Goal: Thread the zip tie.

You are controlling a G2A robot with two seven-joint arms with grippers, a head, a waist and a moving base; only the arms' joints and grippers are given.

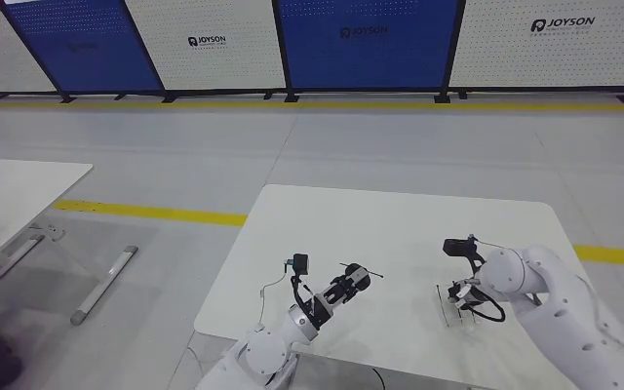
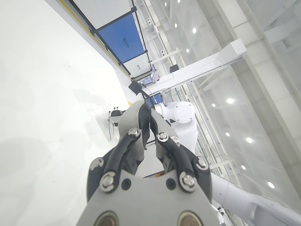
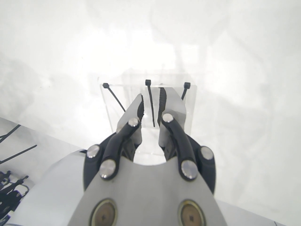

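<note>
My left gripper point(image 2: 148, 118) is shut on a black zip tie point(image 2: 136, 88), whose head and strap stick out past the fingertips. In the top view this gripper point(image 1: 349, 284) is above the table's front middle, the tie point(image 1: 363, 270) pointing right. A clear stand point(image 3: 190, 109) on the table holds three black zip ties upright. My right gripper point(image 3: 151, 96) is open, one finger on each side of the middle tie point(image 3: 150, 99) without touching it. The top view shows that gripper point(image 1: 458, 292) over the stand point(image 1: 447, 304) at the front right.
The white table point(image 1: 390, 224) has free room across its far half and between the two arms. Its front edge runs close under both arms. Another white table point(image 1: 29, 185) stands to the left across a strip of floor.
</note>
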